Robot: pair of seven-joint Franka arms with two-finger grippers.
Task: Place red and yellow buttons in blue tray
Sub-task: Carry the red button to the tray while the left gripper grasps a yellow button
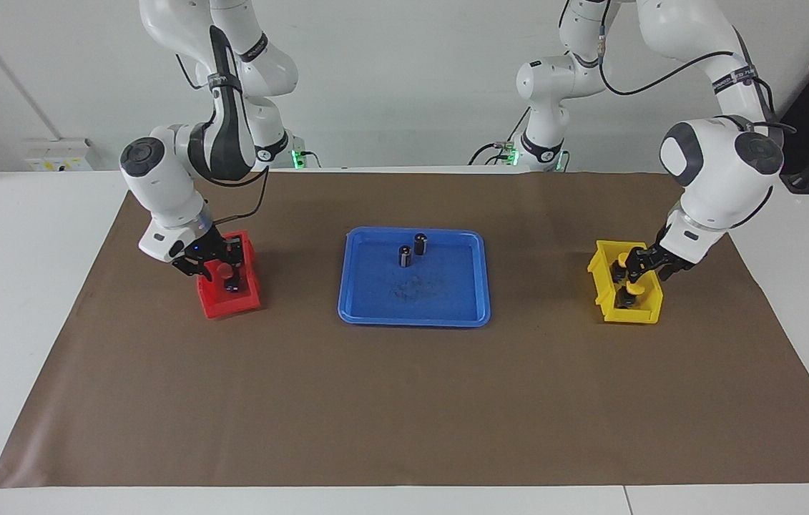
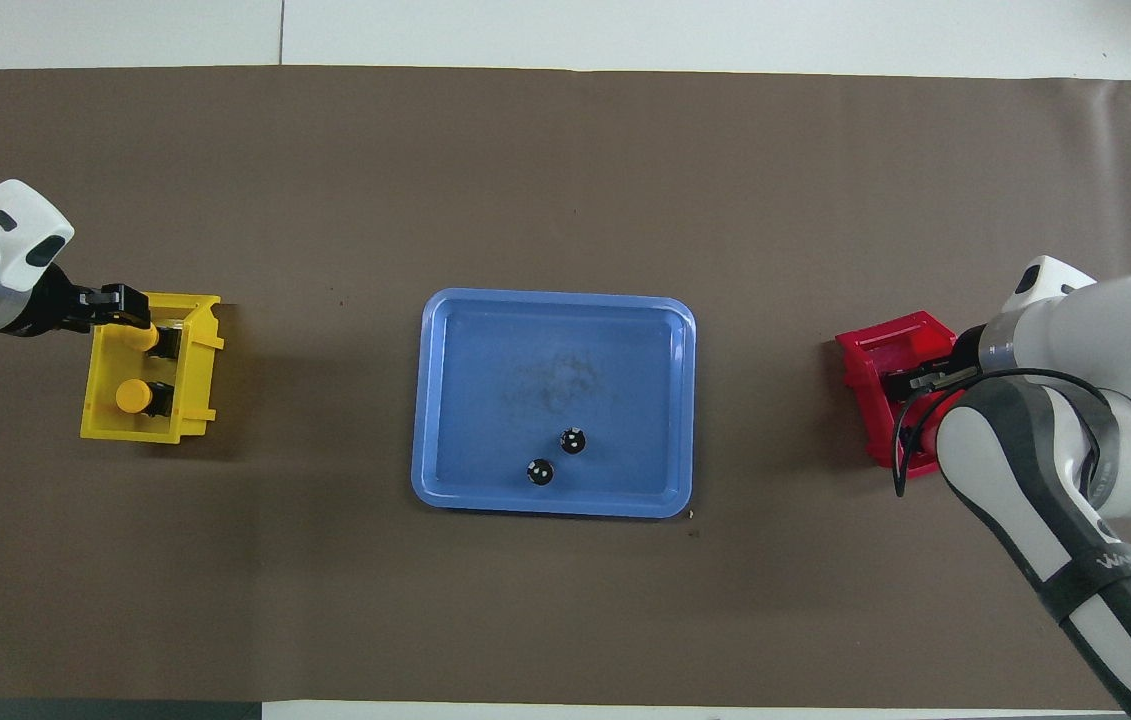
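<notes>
Across the facing view, the right gripper [image 1: 219,267] is reaching into the red bin [image 1: 212,306] at the red buttons [image 1: 221,270]; the left gripper [image 1: 634,265] is dipping into the yellow bin [image 1: 601,268] over the yellow buttons [image 1: 635,288]. Both grippers are partly open; whether either is closing cannot be told. The blue tray [image 1: 415,316], smooth, shallow and round-cornered, is lying between the bins, holding only two dark cylinders [image 1: 405,256].

From overhead, one yellow cap [image 2: 131,397] is showing clear of the left gripper [image 2: 128,302]. The buttons are likely handling as light, rigid plastic; their glossy round caps are probably slippery, so the blocky dark base is looking like the surer hold.
</notes>
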